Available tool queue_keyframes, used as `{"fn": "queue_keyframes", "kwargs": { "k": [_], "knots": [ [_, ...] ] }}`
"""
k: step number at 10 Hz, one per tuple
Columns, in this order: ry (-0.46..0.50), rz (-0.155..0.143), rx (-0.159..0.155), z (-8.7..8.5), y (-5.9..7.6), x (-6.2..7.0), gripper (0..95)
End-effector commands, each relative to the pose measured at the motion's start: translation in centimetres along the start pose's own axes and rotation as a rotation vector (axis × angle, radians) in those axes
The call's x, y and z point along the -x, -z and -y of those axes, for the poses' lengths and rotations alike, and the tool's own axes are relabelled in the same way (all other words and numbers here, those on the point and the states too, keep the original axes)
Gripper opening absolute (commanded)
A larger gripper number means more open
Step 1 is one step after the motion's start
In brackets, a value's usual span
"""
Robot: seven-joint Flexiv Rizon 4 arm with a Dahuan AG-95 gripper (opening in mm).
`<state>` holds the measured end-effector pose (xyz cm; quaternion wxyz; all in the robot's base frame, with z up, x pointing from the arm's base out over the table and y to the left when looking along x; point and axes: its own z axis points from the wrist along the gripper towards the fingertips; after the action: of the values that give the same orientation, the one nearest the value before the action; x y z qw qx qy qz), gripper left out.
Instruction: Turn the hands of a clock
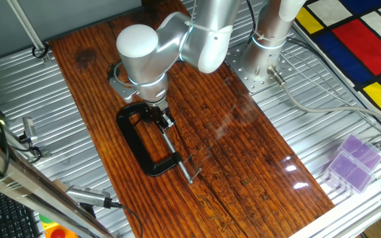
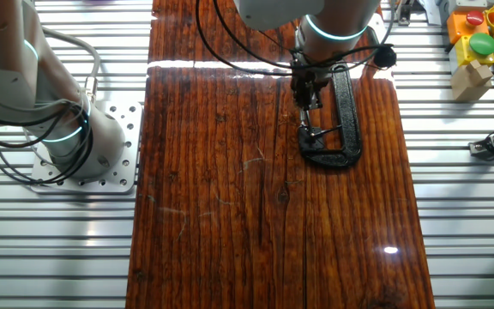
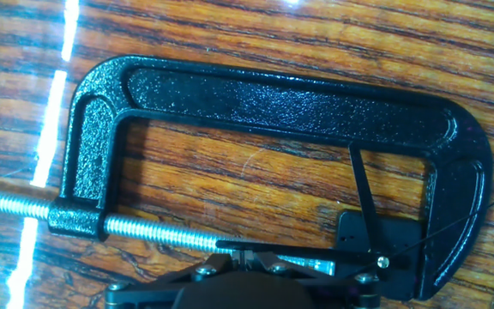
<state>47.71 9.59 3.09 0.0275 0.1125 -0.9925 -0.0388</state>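
Note:
A black C-clamp (image 3: 281,99) lies flat on the wooden table (image 1: 243,152). In its jaw sits a small black clock (image 3: 384,233) with thin black hands. One hand points up (image 3: 360,193). A longer hand (image 3: 316,252) runs left along the threaded screw (image 3: 153,229). My gripper (image 3: 245,257) is at the bottom edge of the hand view, its two fingers pressed together on the tip of the long hand. In one fixed view the gripper (image 1: 161,116) is over the clamp's (image 1: 136,142) far end. In the other it (image 2: 307,107) stands beside the clamp (image 2: 347,112).
The clamp's screw and crossbar (image 1: 189,173) stick out toward the table's near side. A purple-capped clear box (image 1: 352,162) lies on the metal bench at the right. The arm's base plate (image 1: 256,66) is at the table's far edge. Coloured toys (image 2: 478,39) lie off the table.

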Motion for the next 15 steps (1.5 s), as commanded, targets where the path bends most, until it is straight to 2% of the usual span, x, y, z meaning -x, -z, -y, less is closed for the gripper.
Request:
{"fn": "queue_keyframes", "kwargs": {
  "k": [1,5,8,15],
  "knots": [
    [0.01,0.001,-0.002,0.0,0.0,0.0,0.0],
    [0.02,0.004,-0.002,0.2,-0.2,0.4,0.0],
    [0.028,-0.001,-0.004,0.5,0.3,1.1,0.0],
    [0.06,0.008,-0.003,2.3,0.6,2.3,0.0]
  ]
}}
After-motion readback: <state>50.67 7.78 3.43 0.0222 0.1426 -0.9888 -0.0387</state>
